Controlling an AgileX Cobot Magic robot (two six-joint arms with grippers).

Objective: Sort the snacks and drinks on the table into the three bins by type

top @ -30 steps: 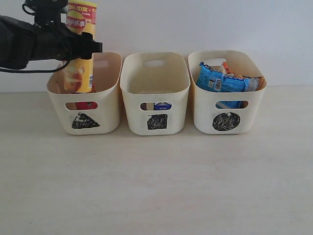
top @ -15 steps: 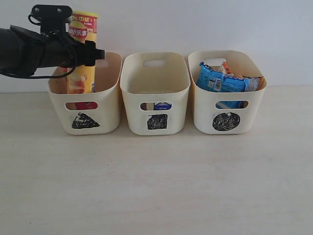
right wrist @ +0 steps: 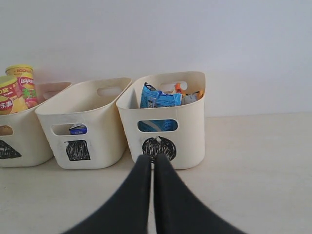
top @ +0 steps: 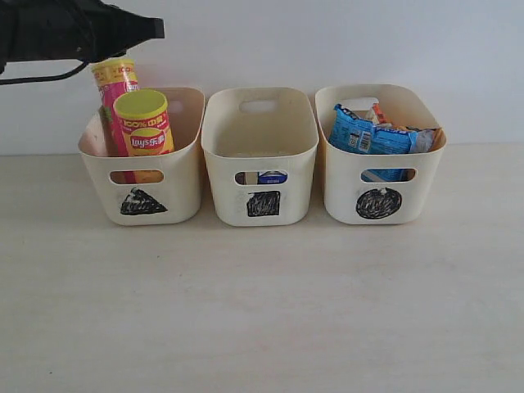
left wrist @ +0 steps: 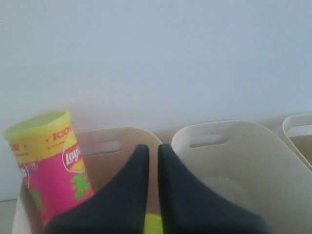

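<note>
Where the exterior view looks across the worktop [top: 262,311], the left hand [top: 155,29] hangs almost closed and empty, its dark tips nearly together. Below it, clear of its tips, the pink tube [top: 113,90] and the yellow-red tube [top: 143,123] stand in the triangle bin [top: 184,184]. The square bin [top: 291,192] sits further out past the hand's tips, with the blue-and-white carton [top: 272,177] showing through its handle slot. The circle bin [top: 344,192] lies furthest from that hand and holds the blue bag [top: 360,135], with the orange bag [top: 377,112] peeking up behind it.

In the left wrist view the two fingers almost meet and hold nothing. The pink tube rises to one side of them, and a yellow-green lid [left wrist: 152,225] shows low between their bases, under the hand.

In the right wrist view the right hand [right wrist: 147,158] is clenched on nothing, well above the worktop. The circle bin stands straight ahead of its tips, well beyond them. The other two bins sit off to one side, the triangle bin with both tubes furthest away.
</note>
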